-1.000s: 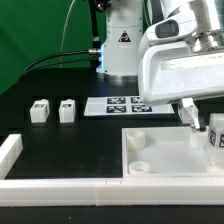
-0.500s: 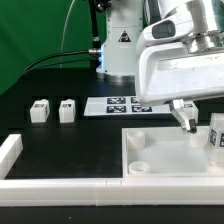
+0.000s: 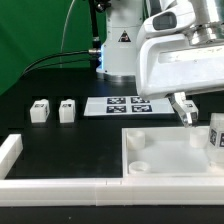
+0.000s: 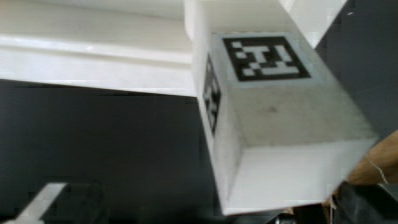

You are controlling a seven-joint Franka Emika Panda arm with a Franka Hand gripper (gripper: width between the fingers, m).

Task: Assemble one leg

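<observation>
At the left of the exterior view, two spare legs [image 3: 52, 110] stand side by side on the black bench [image 3: 60, 140]. The marker board [image 3: 125, 104] lies at centre. Lower right sits the panel [image 3: 165, 165]. At the right edge the leg [image 3: 217, 132] stands upright on the panel's corner, just right of and below the jaws [image 3: 186, 110], which are apart and hold nothing.

The end effector [image 3: 197, 108] is opening wider and lifting up, away from the leg [image 3: 216, 131]. The leg is now standing free on the panel [image 3: 165, 160], at the exterior view's right.
</observation>
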